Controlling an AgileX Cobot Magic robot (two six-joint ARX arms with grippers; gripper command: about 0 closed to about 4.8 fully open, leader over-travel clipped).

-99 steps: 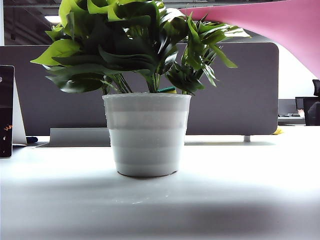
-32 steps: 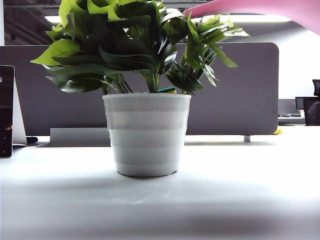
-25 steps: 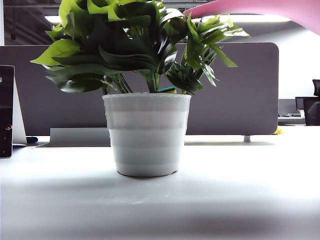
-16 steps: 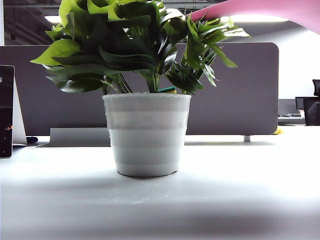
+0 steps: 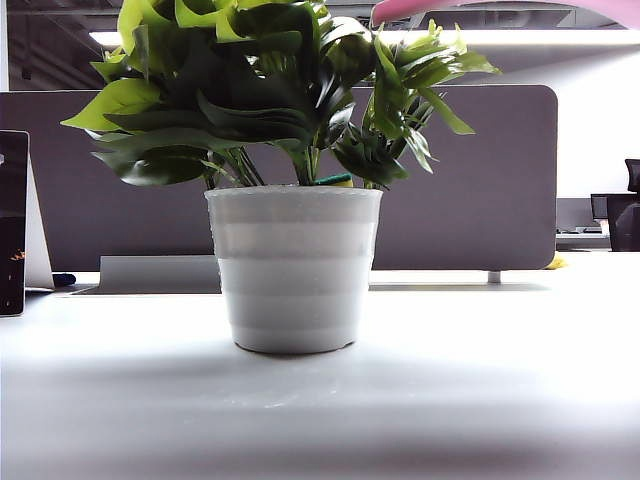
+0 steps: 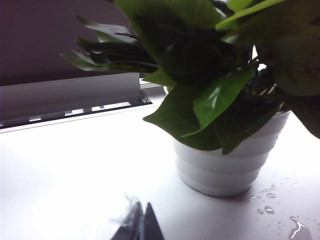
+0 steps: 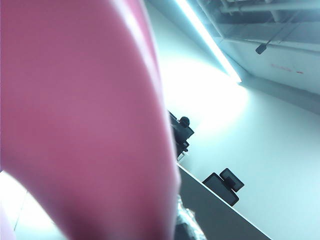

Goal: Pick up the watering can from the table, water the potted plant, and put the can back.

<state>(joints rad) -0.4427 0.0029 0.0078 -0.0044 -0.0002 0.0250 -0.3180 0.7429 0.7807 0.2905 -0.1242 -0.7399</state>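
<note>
We see the potted plant (image 5: pixel 293 180) on the table (image 5: pixel 480 380). The watering can (image 5: pixel 500 8) is mostly cut off, high at the right. The left gripper (image 6: pixel 140 225) rests near the pot, its tips together. The right gripper is hidden behind pink plastic; perhaps it holds the can, but we cannot tell.

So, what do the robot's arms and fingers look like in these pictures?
Little shows. The left gripper, beside the potted plant, has two dark, flat fingers tapering to points; no cables or markings visible. The right gripper is hidden: the pink watering can fills about half of its wrist view. The exterior view shows no arm.
</note>
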